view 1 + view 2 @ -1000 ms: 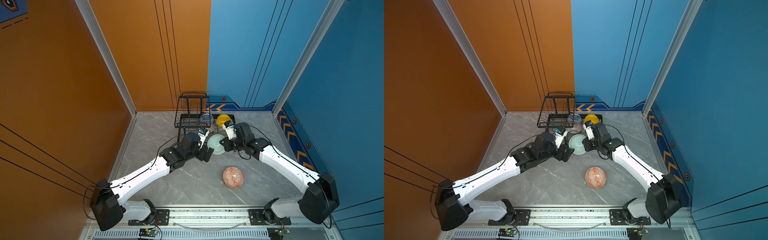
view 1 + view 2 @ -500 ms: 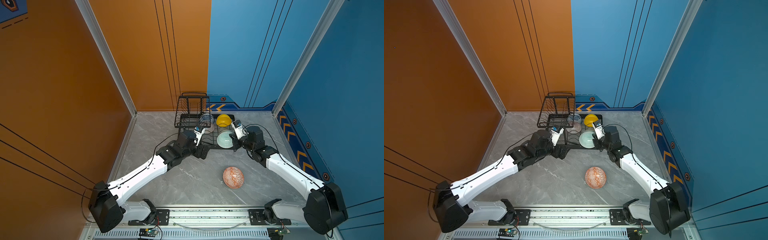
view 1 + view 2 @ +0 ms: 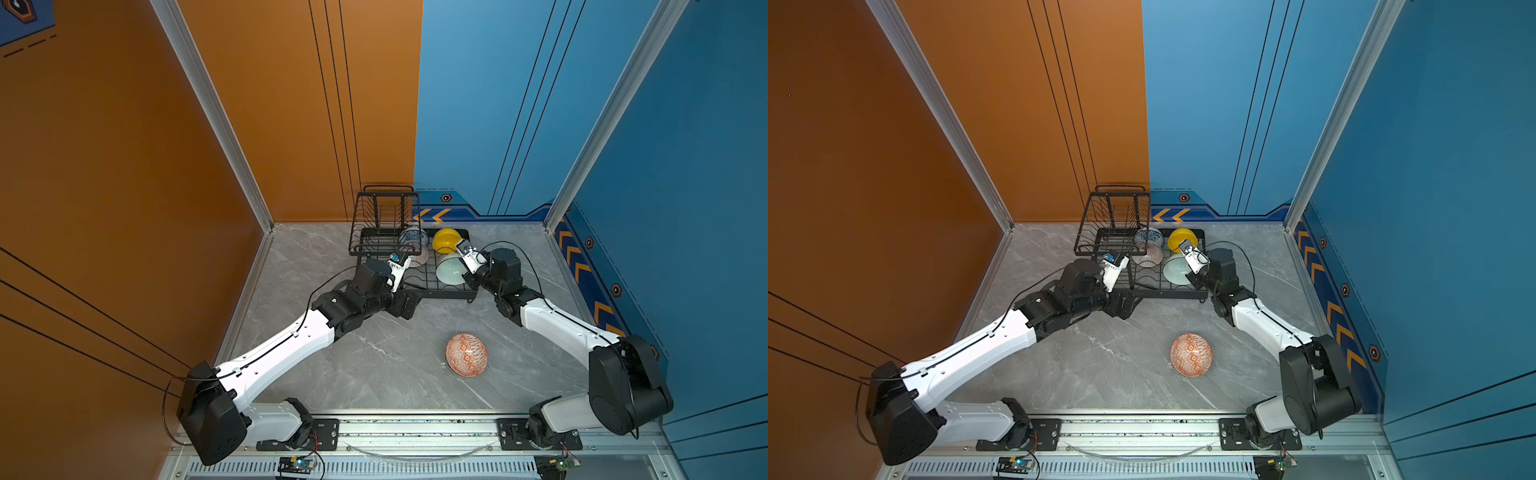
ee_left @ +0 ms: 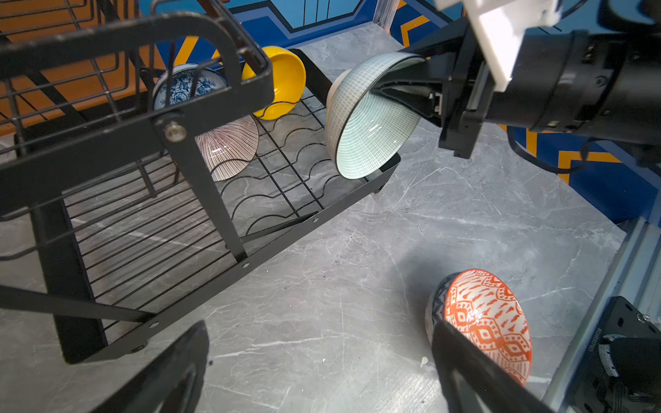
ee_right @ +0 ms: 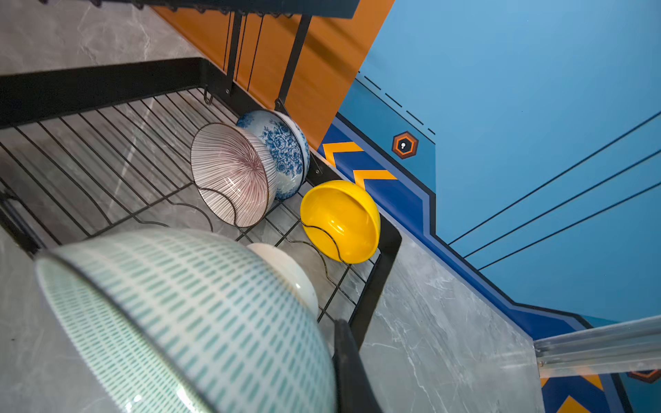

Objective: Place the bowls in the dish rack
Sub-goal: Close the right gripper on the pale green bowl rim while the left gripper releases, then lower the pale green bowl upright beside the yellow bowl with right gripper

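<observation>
Room: orange wall (image 3: 249, 124), blue wall (image 3: 498, 104); grey marbled desk (image 3: 374, 365). Near back edge: black wire dish rack (image 4: 246, 264). At rack's near right corner, right tool (image 4: 404, 77) grips pale mint round bowl (image 4: 372, 143); left tool (image 4: 318, 372) open.

The black wire dish rack (image 3: 384, 232) stands at the far edge of the surface (image 3: 374, 365). A blue and white flower bowl (image 3: 412, 237) stands on its rim at the back of it, with a pink striped bowl (image 3: 420, 256) right against it. A yellow bowl (image 3: 445, 240) stands on its rim in the rack's far right corner. The right pincer (image 4: 400, 73) pinches a pale green bowl (image 3: 450, 270), tipped up, at the rack's near right corner. An orange and white bowl (image 3: 466, 355) stands upright on the surface, well apart.
</observation>
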